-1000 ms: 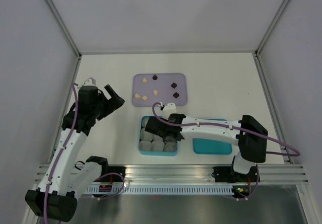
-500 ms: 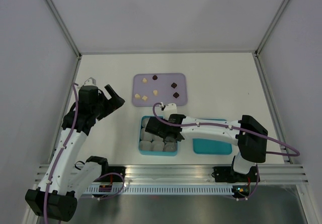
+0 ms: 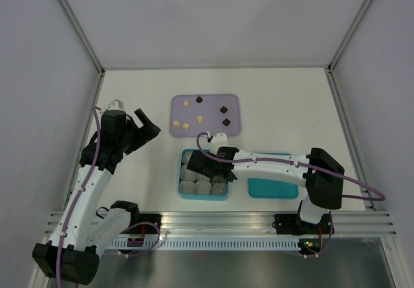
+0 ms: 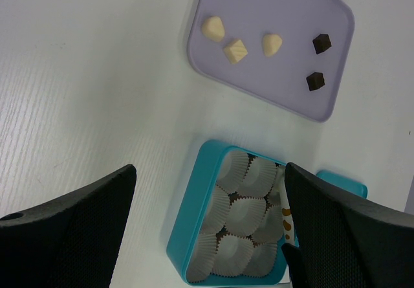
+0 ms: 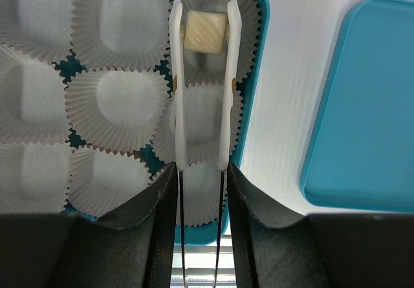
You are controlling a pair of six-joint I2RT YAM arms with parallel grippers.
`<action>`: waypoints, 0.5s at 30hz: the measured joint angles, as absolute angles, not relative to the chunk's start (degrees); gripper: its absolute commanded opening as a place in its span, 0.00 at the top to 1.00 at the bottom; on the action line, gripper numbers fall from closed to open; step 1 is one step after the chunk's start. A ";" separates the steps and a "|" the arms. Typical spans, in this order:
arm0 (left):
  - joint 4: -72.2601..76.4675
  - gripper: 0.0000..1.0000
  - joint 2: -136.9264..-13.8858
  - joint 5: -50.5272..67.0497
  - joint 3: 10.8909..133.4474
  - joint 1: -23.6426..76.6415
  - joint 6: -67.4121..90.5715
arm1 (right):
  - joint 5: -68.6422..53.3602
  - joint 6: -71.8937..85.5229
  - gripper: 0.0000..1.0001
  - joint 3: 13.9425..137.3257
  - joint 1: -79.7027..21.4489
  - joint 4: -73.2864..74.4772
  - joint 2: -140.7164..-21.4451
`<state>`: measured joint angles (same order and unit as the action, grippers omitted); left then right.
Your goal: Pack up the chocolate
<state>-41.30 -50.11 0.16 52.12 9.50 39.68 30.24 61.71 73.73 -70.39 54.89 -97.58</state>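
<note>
Where the right end effector [image 5: 206, 17] pinches, cream chocolate [image 5: 206, 32] sits between its tips.

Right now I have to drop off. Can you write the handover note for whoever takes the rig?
Right gripper: fingers shut on a cream chocolate at a corner cup of the box. I cannot tell whether it touches the cup.
Left gripper: open, empty, off to the left of the tray.
Tray: seven chocolates, four cream and three dark.
Done: no piece seen in a cup yet.
Left: release this piece, then pack the seven. The lid lies right of the box.
</note>
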 measured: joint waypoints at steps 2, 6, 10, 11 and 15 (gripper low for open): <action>-41.25 0.00 -50.11 0.16 52.12 9.50 39.68 | 30.24 61.71 0.94 73.67 -70.39 54.87 -97.58; -40.88 0.00 -50.11 0.16 52.12 9.52 39.68 | 30.11 61.73 0.95 73.52 -70.39 54.92 -97.62; -40.36 0.00 -50.11 0.16 52.12 9.52 39.68 | 29.98 61.71 0.94 73.52 -70.39 54.85 -98.10; -40.32 0.00 -50.11 0.16 52.10 9.52 39.68 | 29.87 61.69 0.94 73.52 -70.39 54.85 -98.39; -40.16 0.00 -50.11 0.19 52.12 9.52 39.68 | 29.65 61.67 0.94 73.52 -70.39 54.78 -99.37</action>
<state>-40.16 -50.11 0.19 52.12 9.52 39.68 29.65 61.67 73.52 -70.39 54.78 -99.37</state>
